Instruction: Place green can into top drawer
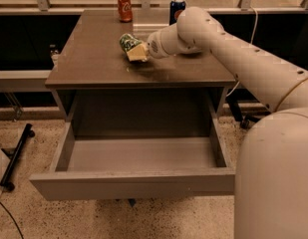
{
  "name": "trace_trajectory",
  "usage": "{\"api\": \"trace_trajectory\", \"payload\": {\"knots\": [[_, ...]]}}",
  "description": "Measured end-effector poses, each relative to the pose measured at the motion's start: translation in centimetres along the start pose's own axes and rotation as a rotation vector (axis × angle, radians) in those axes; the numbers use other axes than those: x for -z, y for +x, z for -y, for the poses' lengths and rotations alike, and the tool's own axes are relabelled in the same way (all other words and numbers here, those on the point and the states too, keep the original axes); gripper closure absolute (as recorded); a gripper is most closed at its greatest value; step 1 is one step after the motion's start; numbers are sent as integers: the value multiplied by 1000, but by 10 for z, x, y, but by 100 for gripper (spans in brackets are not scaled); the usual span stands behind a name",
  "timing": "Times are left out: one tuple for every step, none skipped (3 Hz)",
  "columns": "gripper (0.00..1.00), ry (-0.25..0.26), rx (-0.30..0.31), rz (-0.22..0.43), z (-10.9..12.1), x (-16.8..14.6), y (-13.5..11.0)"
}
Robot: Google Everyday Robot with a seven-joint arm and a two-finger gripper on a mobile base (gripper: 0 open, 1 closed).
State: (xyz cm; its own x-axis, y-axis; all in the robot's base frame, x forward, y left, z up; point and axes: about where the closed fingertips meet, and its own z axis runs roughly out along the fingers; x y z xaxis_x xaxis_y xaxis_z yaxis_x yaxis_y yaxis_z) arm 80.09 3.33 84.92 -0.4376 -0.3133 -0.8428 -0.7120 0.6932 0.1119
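Note:
The green can [126, 41], green-and-white patterned, is tilted over the middle of the brown cabinet top [88, 54], held at the tip of my gripper [135, 52]. The gripper's yellowish fingers [138, 55] are closed around the can's lower part. My white arm reaches in from the right. The top drawer [133, 182] is pulled wide open below the cabinet top, towards the camera. Its grey inside [143, 154] has nothing in it.
An orange-red can [124, 6] and a blue can [176, 10] stand at the back edge of the cabinet top. A black stand leg [16, 156] lies on the floor at the left. My arm's white body fills the right side.

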Motion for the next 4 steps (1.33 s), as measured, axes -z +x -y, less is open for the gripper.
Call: {"api": "trace_trajectory", "payload": {"knots": [[96,-51,16,33,-9,25,-4],[100,-155,52,55,-33,66,9],[100,-254,92,69,-58,132,40],[100,-309,76,39,-74,199,85]]}}
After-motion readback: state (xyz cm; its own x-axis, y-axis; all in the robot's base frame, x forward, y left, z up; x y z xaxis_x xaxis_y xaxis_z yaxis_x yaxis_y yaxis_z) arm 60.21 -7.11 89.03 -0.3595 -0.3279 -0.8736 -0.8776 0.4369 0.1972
